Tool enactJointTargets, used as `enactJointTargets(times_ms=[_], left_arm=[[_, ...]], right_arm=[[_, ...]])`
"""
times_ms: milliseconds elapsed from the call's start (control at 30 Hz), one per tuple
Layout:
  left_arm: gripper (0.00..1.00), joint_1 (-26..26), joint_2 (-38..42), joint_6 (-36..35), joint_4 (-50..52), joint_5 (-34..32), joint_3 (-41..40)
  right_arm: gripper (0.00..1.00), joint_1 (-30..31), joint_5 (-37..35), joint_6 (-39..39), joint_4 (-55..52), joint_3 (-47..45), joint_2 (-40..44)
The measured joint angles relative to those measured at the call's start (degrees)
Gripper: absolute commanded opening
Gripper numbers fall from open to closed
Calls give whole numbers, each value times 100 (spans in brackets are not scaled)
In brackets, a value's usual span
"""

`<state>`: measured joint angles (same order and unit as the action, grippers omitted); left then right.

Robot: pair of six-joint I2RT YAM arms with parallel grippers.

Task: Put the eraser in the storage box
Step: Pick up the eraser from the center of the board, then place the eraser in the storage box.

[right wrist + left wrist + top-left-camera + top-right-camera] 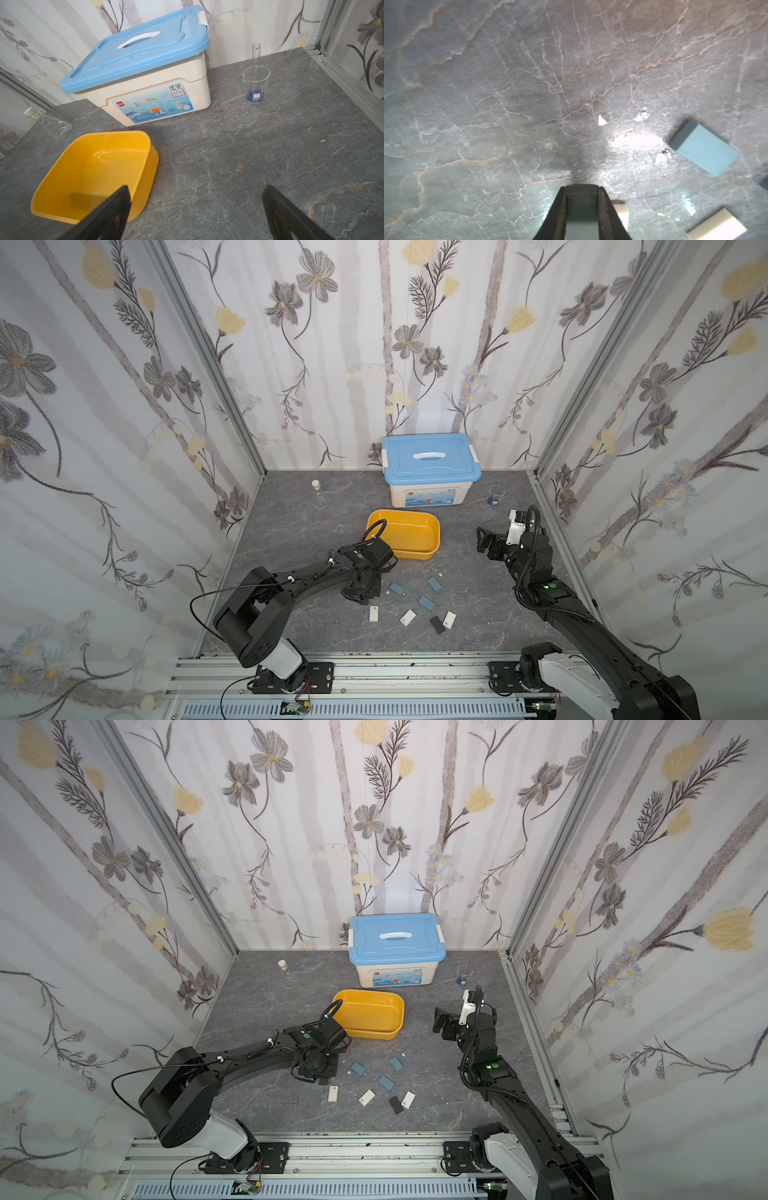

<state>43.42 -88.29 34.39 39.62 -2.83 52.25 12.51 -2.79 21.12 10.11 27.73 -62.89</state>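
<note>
The storage box [415, 551] is yellow-orange, the eraser [581, 209] grey-blue. The white bin [411, 494] has a blue lid [403, 469].

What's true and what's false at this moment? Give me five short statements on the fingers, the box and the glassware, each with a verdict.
1. The storage box holds no eraser. True.
2. The right fingers are shut. False: they stand wide open, with nothing between them.
3. The left fingers clamp a blue-grey eraser. True.
4. The white bin has its blue lid off. False: the lid sits on it.
5. The beaker stands in the storage box. False: it stands on the table, apart from the box.
</note>
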Motion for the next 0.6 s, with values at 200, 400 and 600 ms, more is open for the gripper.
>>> enactJointTargets(times_ms=[200,400,600], left_arm=[[28,-258,282,-251,299,-85,369],[28,-699,284,-645,564,-170,1115],[28,-901,-219,-1113,704,-166,2079]], right_arm=[[100,0,-13,2,4,-44,-39],[100,-4,-42,42,13,-48,-133],[100,-4,-42,72,76,-70,-262]])
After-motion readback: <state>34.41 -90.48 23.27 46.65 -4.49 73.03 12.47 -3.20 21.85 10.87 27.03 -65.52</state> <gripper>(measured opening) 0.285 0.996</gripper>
